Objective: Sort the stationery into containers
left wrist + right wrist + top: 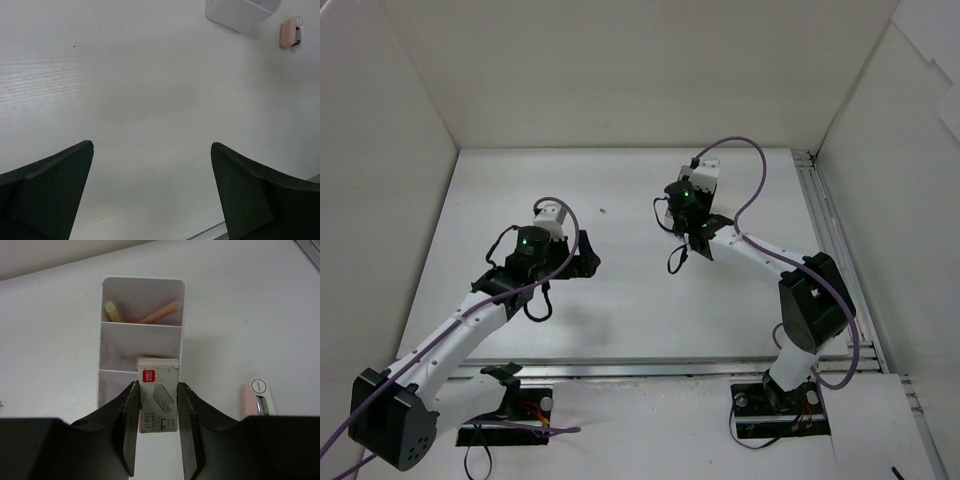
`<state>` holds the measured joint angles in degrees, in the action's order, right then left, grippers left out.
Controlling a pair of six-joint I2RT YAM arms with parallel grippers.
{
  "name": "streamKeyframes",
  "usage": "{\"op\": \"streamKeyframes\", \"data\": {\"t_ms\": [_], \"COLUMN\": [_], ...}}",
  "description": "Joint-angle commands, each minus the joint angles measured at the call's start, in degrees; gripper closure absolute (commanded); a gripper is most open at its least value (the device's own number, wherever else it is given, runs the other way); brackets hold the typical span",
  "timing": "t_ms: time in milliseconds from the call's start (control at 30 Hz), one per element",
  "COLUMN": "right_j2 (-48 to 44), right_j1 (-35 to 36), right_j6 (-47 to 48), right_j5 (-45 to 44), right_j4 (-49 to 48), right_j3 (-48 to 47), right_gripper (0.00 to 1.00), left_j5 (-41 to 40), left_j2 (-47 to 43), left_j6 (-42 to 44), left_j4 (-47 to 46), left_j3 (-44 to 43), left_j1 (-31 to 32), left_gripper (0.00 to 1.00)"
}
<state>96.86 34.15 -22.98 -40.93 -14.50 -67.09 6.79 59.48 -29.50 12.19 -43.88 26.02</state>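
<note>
In the right wrist view my right gripper is shut on a small beige staple box with a red logo. It holds the staple box over the near end of the white three-compartment container. The far compartment holds a yellow-green pen and an orange pen. The middle compartment looks empty. A pink stapler-like piece lies on the table right of the container. My left gripper is open and empty over bare table. The container's corner and the pink piece show at the top right of the left wrist view.
In the top view the right wrist hides the container, and the left gripper hangs left of it. A tiny dark speck lies between the arms. White walls enclose the table, with a metal rail along the right.
</note>
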Motion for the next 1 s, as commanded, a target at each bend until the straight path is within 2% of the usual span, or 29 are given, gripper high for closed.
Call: {"op": "streamKeyframes", "data": {"t_ms": [0,267,767,933,967], "right_j2": [-0.4,5.1,9.8,9.6,9.7], "right_j1": [-0.6,-0.7,-0.2,0.3,0.6], "right_j6": [-5.1,-7.3,-7.3,-7.2,-7.1], "right_j5": [-5.4,-5.4,-7.9,-8.0,-8.0], "right_j4": [-4.5,-5.0,-10.3,-9.6,-9.5], "right_j3": [0.7,-1.0,-2.2,-2.7,-2.8], "right_gripper": [1.0,0.98,0.87,0.77,0.7], "left_j5": [4.9,6.5,4.5,3.3,3.0], "left_j2": [0.9,1.6,-5.2,-6.8,-7.4], "left_j6": [3.7,3.5,0.8,0.7,0.6], "left_j4": [-7.3,-8.3,-7.1,-5.9,-5.6], "left_j3": [-3.5,-2.4,3.9,4.3,4.4], "left_j1": [0.3,0.3,0.3,0.3,0.3], "left_gripper": [0.0,0.0,0.0,0.0,0.0]}}
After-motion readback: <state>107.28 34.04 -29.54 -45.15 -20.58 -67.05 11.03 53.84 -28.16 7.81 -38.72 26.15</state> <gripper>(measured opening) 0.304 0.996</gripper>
